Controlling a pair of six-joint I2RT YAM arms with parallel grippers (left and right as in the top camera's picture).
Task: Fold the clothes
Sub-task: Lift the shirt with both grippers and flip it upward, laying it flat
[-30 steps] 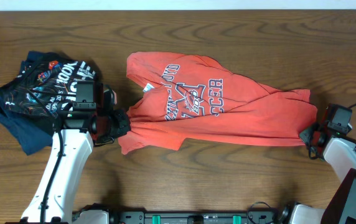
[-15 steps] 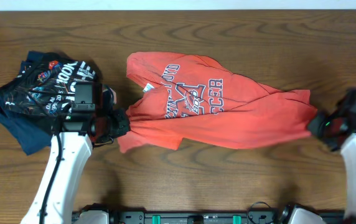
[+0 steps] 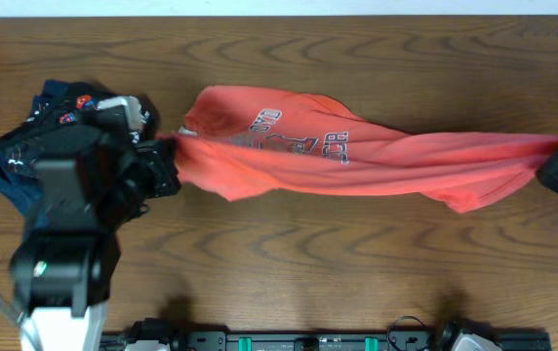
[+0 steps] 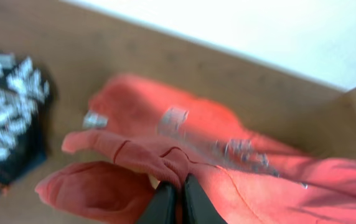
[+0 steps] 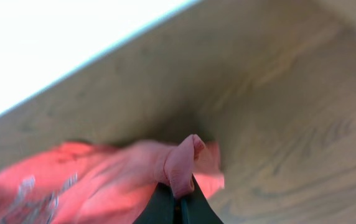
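Note:
The red-orange T-shirt [image 3: 357, 156] with lettering on the chest hangs stretched between both grippers above the table. My left gripper [image 3: 169, 156] is shut on a bunched fold at the shirt's left end; the left wrist view shows the fingers [image 4: 178, 193] pinching cloth [image 4: 252, 180]. My right gripper [image 3: 557, 161] is shut on the shirt's right end; the right wrist view shows the fingers [image 5: 178, 202] pinching a fold of cloth [image 5: 103, 180]. The shirt sags in the middle, its lower edge near the wood.
A pile of dark navy garments with white lettering [image 3: 40, 136] lies at the left, partly under my left arm; it also shows in the left wrist view [image 4: 7, 118]. The wooden table [image 3: 308, 273] runs to a pale edge at the back.
Both grippers have risen and pulled apart, lifting the shirt off the table and drawing it taut. The left arm now looms over the dark pile.

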